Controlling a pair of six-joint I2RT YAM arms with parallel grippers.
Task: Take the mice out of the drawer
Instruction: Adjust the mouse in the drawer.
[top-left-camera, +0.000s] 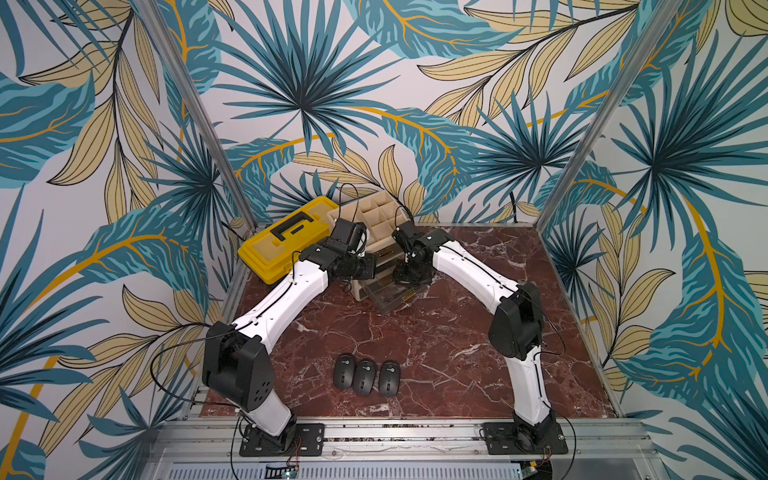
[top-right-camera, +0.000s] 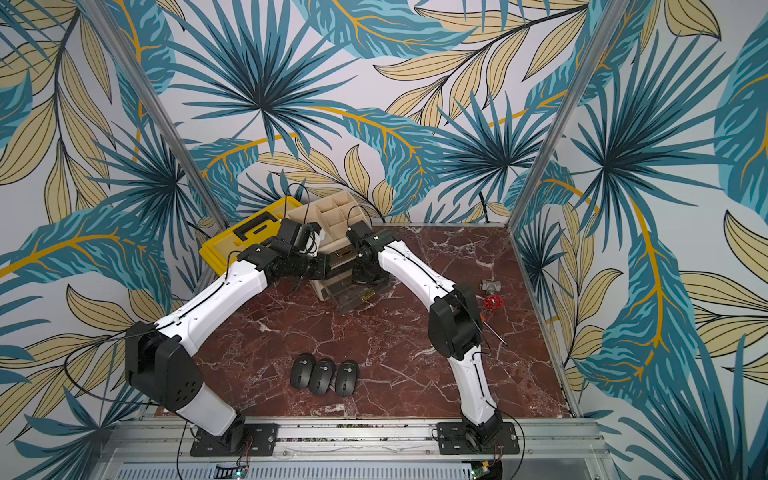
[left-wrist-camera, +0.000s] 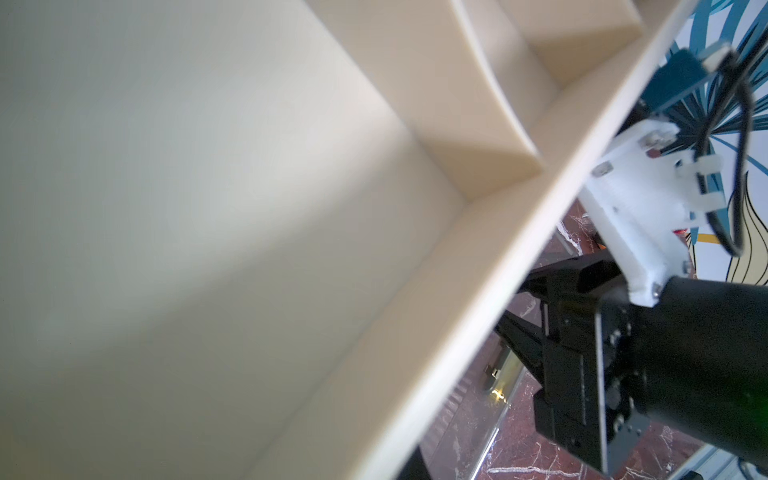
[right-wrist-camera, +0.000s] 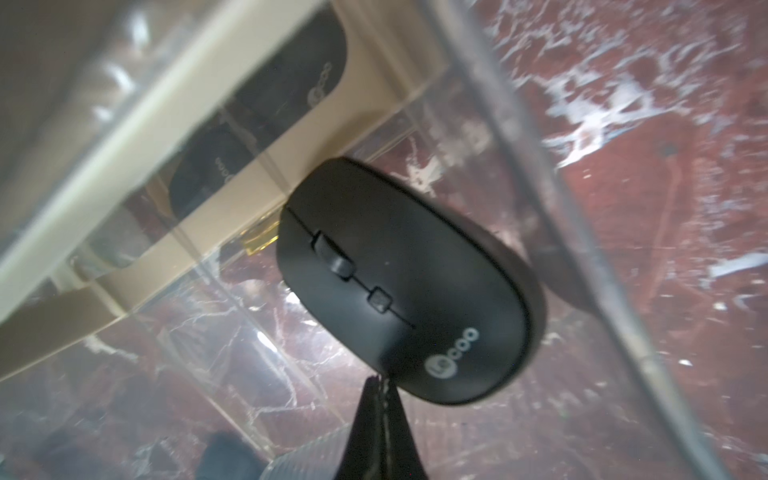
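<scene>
Three dark grey mice (top-left-camera: 365, 376) lie side by side on the marble table near its front edge, shown in both top views. A clear drawer (top-left-camera: 392, 305) is pulled out from the bottom of a beige organizer (top-left-camera: 374, 216). In the right wrist view another mouse (right-wrist-camera: 409, 282) lies in the drawer, and two more (right-wrist-camera: 208, 174) sit deeper under the cabinet. My right gripper (right-wrist-camera: 380, 380) is shut, its tips touching that mouse's rear edge. My left gripper (top-left-camera: 352, 240) is at the organizer's top left. Its fingers are hidden, and it is shut.
A yellow toolbox (top-left-camera: 286, 241) lies left of the organizer at the back. A red-handled valve (top-right-camera: 491, 300) and a screwdriver (top-right-camera: 496, 334) lie to the right of the right arm's elbow. The drawer's clear wall (right-wrist-camera: 582, 249) runs close beside the mouse. Metal posts stand at the back corners.
</scene>
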